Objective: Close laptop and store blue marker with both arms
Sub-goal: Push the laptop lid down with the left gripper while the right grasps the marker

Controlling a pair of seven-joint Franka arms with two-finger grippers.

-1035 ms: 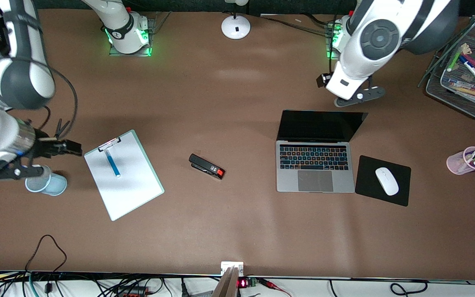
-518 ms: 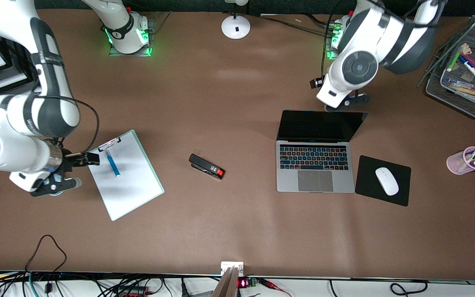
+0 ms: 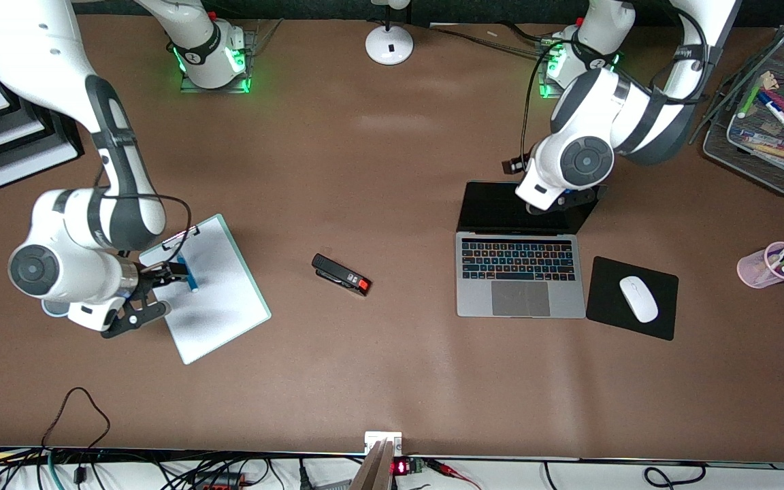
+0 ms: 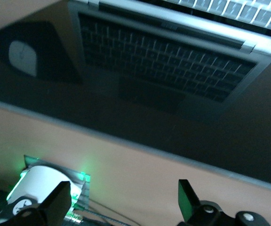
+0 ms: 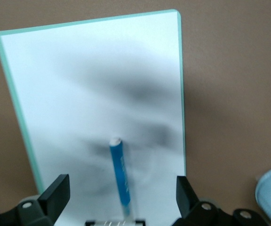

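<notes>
Two arms work over the table. One, the left arm, holds the left gripper (image 4: 121,207) over the top edge of the laptop's (image 3: 520,275) upright black screen, fingers spread apart. Toward the right arm's end lies a clipboard (image 3: 211,306), with the right gripper (image 5: 121,200) low over its clip end, fingers spread wide either side of the blue marker (image 5: 119,175), which lies flat on the white sheet.
</notes>
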